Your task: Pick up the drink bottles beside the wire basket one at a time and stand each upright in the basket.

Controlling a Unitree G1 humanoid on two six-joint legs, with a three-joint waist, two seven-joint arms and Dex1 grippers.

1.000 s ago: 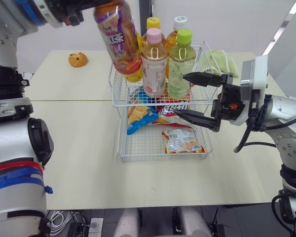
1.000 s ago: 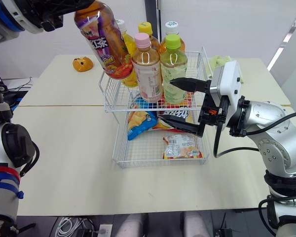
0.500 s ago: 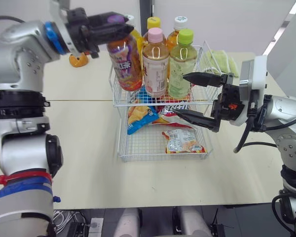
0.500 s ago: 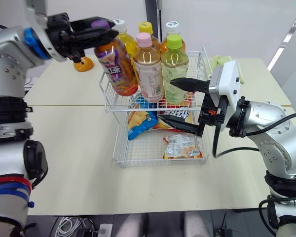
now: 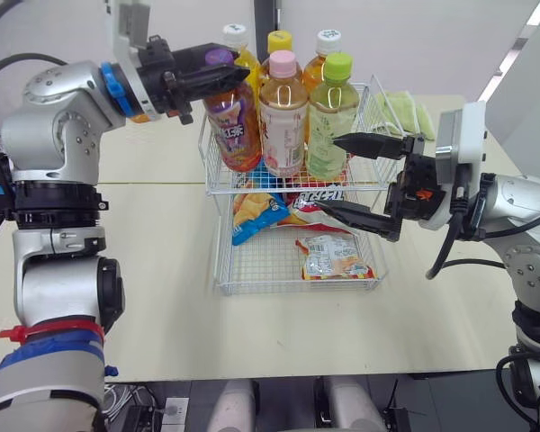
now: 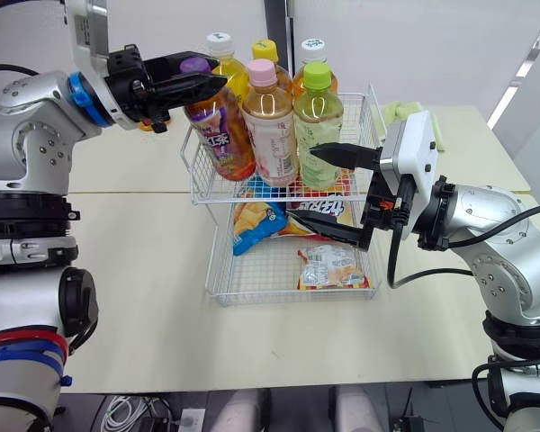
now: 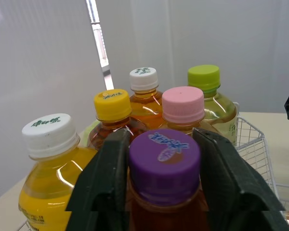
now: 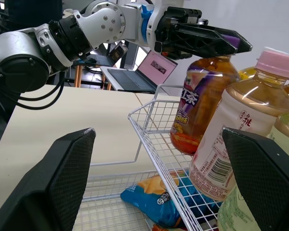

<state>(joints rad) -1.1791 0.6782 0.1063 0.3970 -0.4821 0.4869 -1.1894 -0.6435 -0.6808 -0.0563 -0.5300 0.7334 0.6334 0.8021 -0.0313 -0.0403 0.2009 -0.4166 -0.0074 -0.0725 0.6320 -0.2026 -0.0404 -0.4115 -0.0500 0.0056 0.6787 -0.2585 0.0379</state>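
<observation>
**If I let go now, the purple-cap bottle could flop over**

My left gripper is clamped on the neck right under the cap. The bottle hangs tilted, base down in the upper tier of the wire basket, just beside the pink-cap bottle. Release on that lean and it may tip over the wall or knock its neighbour. The right gripper gapes wide, empty, at the basket's other side. Left wrist view shows the fingers hugging the neck. Right wrist view shows the lean, but I can't tell if the base touches wire.

Label, purple-cap bottle: "红茶" | Label, pink-cap bottle, at its 3 o'clock: barcode, digits unreadable | Cap, white-cap bottle: green print, unreadable
</observation>
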